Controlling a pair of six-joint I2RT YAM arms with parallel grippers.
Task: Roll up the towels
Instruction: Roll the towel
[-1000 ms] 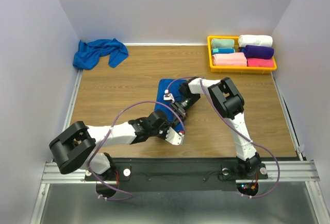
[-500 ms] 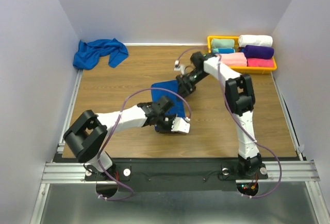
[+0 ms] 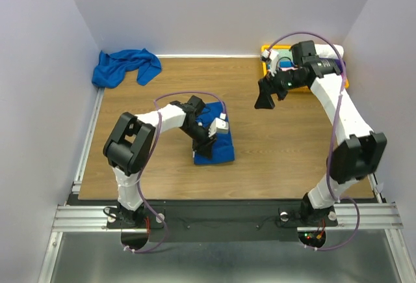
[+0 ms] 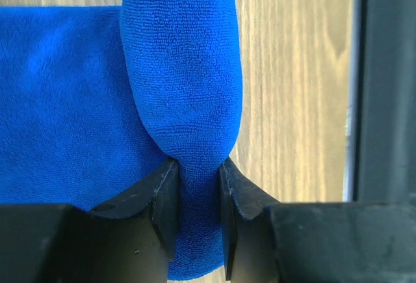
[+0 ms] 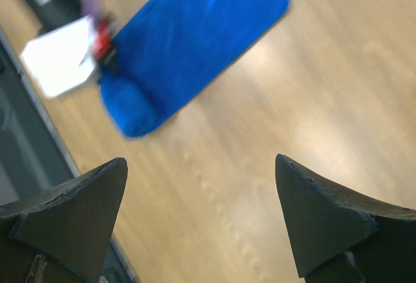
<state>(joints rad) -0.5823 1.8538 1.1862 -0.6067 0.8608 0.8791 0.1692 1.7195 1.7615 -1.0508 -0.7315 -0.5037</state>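
Observation:
One royal-blue towel (image 3: 220, 153) lies partly rolled on the wooden table, mid-left. In the left wrist view its rolled end (image 4: 182, 81) is pinched between my left gripper's (image 4: 195, 185) fingers, and the flat part (image 4: 65, 101) spreads out to the left. From above, the left gripper (image 3: 205, 143) sits low on that towel. My right gripper (image 3: 265, 99) hangs open in the air to the back right, well clear of the towel. Its wrist view shows the same towel (image 5: 195, 42), blurred, far below the wide-open right gripper (image 5: 199, 159). A second blue towel (image 3: 125, 66) lies crumpled in the back left corner.
A yellow tray (image 3: 265, 51) of rolled towels in other colours stands at the back right, partly hidden by the right arm. Grey walls close off the table on three sides, and a metal rail runs along its near edge.
The right gripper opened, let go of the towel and swung up to the back right. The left gripper turned in place at the towel and its jaws closed on the rolled end.

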